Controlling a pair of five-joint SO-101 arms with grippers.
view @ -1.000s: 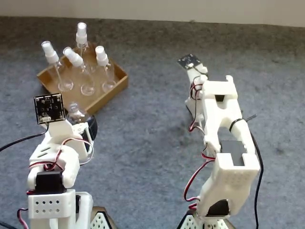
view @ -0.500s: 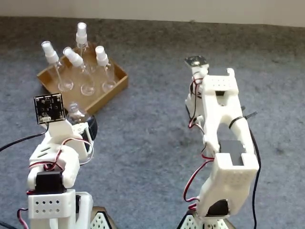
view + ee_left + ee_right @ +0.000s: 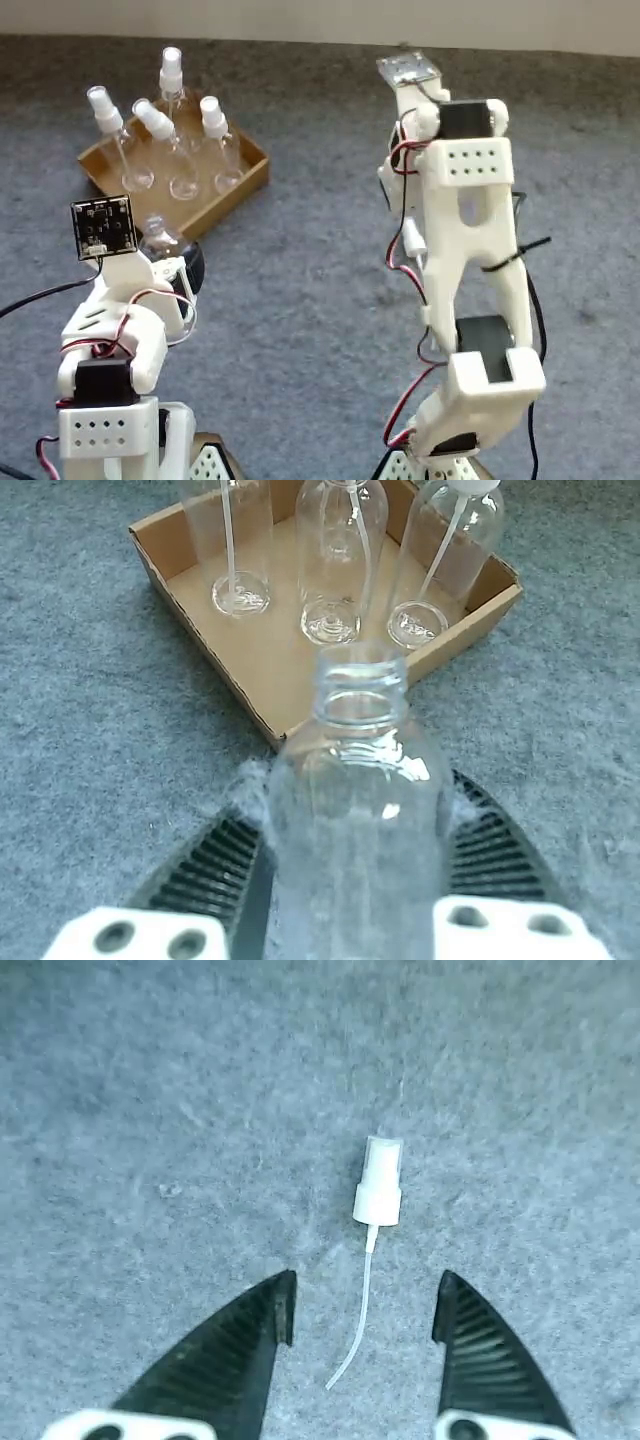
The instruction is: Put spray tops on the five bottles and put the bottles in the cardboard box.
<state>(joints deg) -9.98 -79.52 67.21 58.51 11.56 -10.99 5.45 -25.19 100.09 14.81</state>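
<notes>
- The left claw [image 3: 350, 812] pinches the uncapped bottle [image 3: 355, 765] upright at eight o'clock on the worktop [image 3: 320, 260], presumably steadying it for capping.
- The right claw [image 3: 365, 1285] hangs spread over the white spray top [image 3: 378, 1195], which lies flat with its tube trailing, likely lined up for pickup.
- The cardboard box [image 3: 265, 660], at ten o'clock, holds four clear capped bottles [image 3: 213, 118].

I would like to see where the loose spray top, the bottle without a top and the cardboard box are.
loose spray top [image 3: 378, 1195], right wrist view, on its white head.
bottle without a top [image 3: 358, 800], left wrist view, on its clear body.
cardboard box [image 3: 265, 665], left wrist view, on its bare floor.
</notes>
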